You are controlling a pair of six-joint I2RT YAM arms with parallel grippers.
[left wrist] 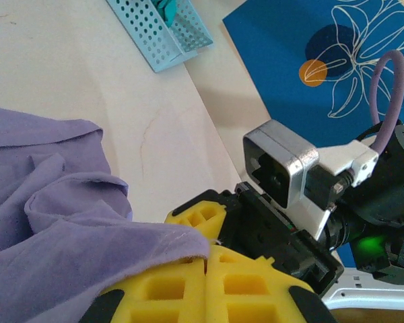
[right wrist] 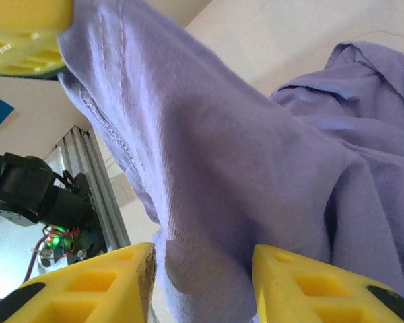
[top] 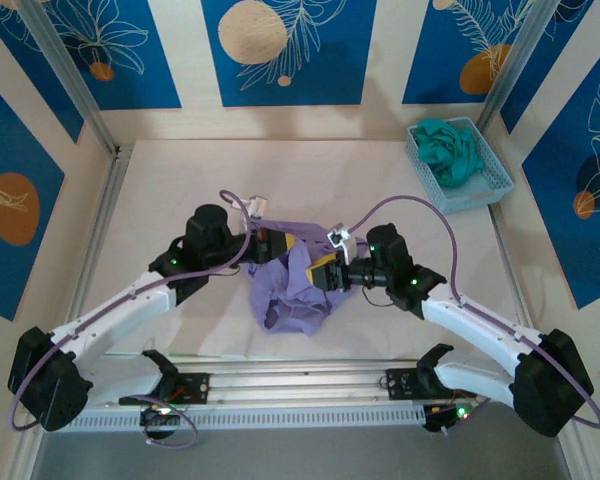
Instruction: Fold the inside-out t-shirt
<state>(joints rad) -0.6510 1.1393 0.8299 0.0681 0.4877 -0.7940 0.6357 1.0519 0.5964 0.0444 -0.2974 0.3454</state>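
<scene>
1. Top external: the inside-out t-shirt [top: 290, 295] lay bunched mid-table [top: 180, 180]. The left gripper [top: 280, 245] and right gripper [top: 325, 272] met over its top edge, probably to pass a hem. A blue basket [top: 485, 185] with a teal garment [top: 450, 150] sat far right; blue floral panels stood around.
2. Left wrist: the left jaws were clamped on a lavender fold, holding it raised.
3. Right wrist: the yellow fingers [right wrist: 101, 282] stood apart, released, with cloth hanging loose between them.
</scene>
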